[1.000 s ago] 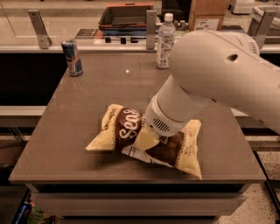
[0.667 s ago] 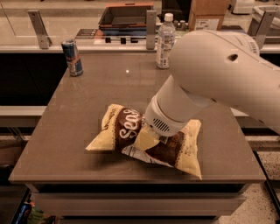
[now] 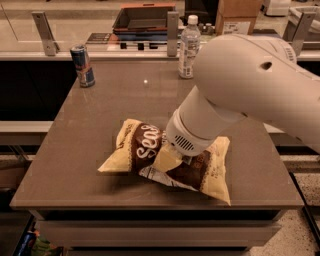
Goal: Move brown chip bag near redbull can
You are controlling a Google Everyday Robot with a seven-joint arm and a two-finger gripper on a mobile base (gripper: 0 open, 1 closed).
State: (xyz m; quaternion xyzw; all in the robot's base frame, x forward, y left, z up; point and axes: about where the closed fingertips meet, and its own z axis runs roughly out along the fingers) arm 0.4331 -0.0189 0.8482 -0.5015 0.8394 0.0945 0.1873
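The brown chip bag [image 3: 145, 150] lies flat near the front middle of the brown table [image 3: 110, 105], dark brown centre with white script and pale yellow ends. My gripper [image 3: 167, 158] is down on the middle of the bag, mostly hidden under the big white arm [image 3: 240, 85]. The redbull can [image 3: 82, 65] stands upright at the table's far left corner, well apart from the bag.
A clear plastic water bottle [image 3: 189, 46] stands at the back middle of the table. Behind it runs a counter with metal posts [image 3: 172, 33], a dark tray [image 3: 142, 20] and a cardboard box [image 3: 237, 15]. The table's front edge is just below the bag.
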